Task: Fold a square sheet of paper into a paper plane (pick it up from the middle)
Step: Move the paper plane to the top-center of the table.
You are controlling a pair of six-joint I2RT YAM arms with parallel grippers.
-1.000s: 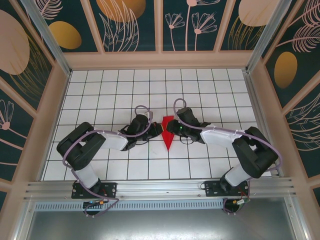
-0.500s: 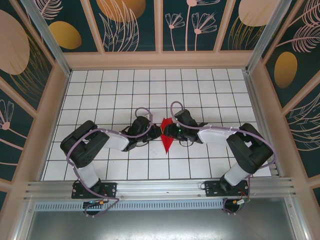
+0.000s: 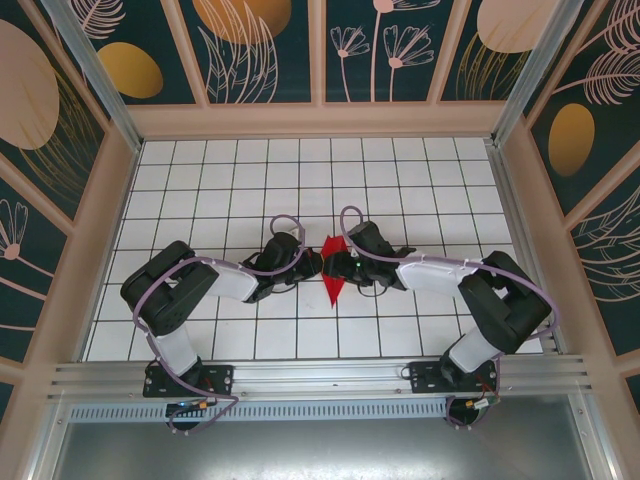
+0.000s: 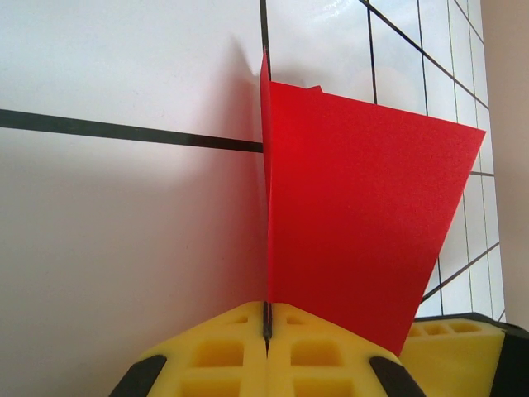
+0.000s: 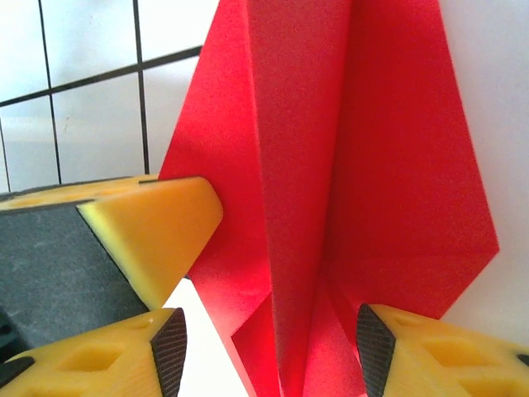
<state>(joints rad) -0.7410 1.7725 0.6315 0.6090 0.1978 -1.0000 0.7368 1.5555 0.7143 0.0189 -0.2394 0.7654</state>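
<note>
Since a second ago, both arms have been kept close together over the white gridded table (image 3: pixel 200 200), and the right gripper (image 5: pixel 273 347) has been spread wider. Mid-table, the red paper plane (image 3: pixel 334 282) is straddled by those parted fingers, while one of its sides is clamped between the pads of the left gripper (image 4: pixel 266 331).

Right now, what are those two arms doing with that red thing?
Two robot arms are folding a red paper plane on a gridded table. The left gripper is shut, pinching one of its folds. The right gripper is open, its fingers either side of the centre ridge, not gripping it.
</note>
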